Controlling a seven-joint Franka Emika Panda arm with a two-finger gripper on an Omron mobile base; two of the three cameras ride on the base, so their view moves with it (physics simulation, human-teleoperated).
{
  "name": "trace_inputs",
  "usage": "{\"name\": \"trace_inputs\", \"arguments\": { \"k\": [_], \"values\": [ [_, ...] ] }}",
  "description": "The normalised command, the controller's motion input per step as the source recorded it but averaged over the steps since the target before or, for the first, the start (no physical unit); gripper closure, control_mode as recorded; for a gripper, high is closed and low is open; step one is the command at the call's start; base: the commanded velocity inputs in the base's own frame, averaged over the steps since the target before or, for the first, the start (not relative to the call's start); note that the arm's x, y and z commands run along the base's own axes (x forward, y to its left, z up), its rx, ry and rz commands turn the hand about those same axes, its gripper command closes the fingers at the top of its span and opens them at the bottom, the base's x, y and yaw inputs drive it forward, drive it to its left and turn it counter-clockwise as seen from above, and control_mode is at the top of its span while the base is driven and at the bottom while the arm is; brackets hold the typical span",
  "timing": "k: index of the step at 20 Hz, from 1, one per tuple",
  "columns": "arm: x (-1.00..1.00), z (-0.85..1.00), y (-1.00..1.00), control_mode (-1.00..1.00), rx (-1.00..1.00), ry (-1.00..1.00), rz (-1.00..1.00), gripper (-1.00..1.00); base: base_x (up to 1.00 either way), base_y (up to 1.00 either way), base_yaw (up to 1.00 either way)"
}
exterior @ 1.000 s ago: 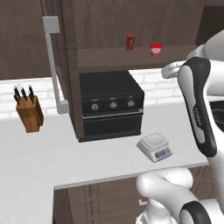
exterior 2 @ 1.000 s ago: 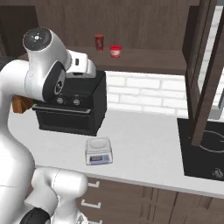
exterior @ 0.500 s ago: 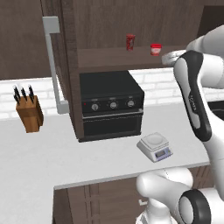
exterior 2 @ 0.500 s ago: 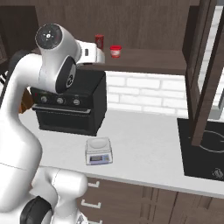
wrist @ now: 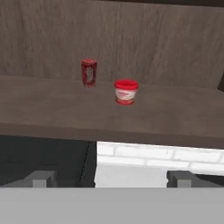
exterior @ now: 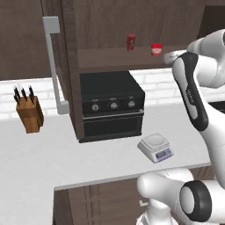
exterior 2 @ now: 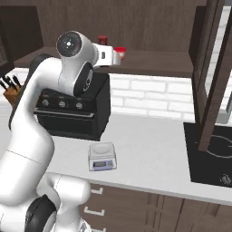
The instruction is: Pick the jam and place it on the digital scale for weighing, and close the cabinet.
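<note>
From the hand view, the two-finger gripper (wrist: 112,179) stands spread wide, grasping nothing and touching nothing. At its twelve o'clock, well apart, the small red-lidded pale jam jar (wrist: 126,92) sits upright on the dark wooden cabinet shelf (wrist: 175,118), a slim red can (wrist: 89,73) near its ten o'clock.

No legible text, brand, number or sign anywhere. Red-and-white label on jam (wrist: 126,92): pattern too blurred to read. Dark marking on red can (wrist: 89,73): unreadable. Bluish display on scale (exterior: 162,154): no digits discernible. Small light lettering on arm link (exterior: 190,94): too small to read. Oven (exterior: 112,110) knob markings: indistinct.
</note>
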Motion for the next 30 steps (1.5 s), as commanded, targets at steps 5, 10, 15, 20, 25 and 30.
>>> {"name": "trace_inputs", "arguments": {
  "k": [5,10,15,20,25,30],
  "values": [
    [0.48,0.07,0.0,-1.0,0.0,0.0,0.0,-1.0,0.0,0.0,0.0],
    [0.54,0.04,0.0,-1.0,0.0,0.0,0.01,-1.0,0.0,0.0,0.0],
    [0.68,0.0,-0.02,-1.0,0.0,0.1,0.01,-1.0,0.0,0.0,0.0],
    [0.59,-0.02,-0.06,-1.0,0.0,0.03,0.02,-1.0,0.0,0.0,0.0],
    [0.36,-0.03,-0.12,-1.0,0.0,0.0,0.01,-1.0,0.0,0.0,0.0],
    [0.44,-0.2,-0.08,-1.0,0.0,0.0,0.02,-1.0,0.0,0.0,0.0]
  ]
}}
